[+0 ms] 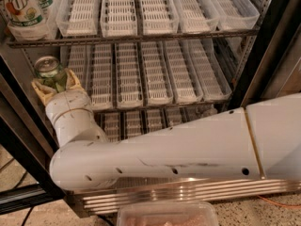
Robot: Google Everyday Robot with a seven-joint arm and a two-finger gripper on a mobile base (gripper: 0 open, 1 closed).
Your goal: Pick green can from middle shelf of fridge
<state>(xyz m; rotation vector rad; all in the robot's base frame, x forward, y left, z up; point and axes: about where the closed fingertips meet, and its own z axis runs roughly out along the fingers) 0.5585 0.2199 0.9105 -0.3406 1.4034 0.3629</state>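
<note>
The green can, green-and-white with a silver top, sits upright between the tan fingers of my gripper at the left front of the middle shelf. The gripper is shut on the can, one finger on each side. My white arm runs from the lower right across the fridge front up to the can. The can's lower part is hidden by the gripper.
A large 7UP bottle stands on the upper shelf at the far left, just above the can. White slotted lane trays fill the shelves. A dark door edge stands at the right. A clear plastic container lies at the bottom.
</note>
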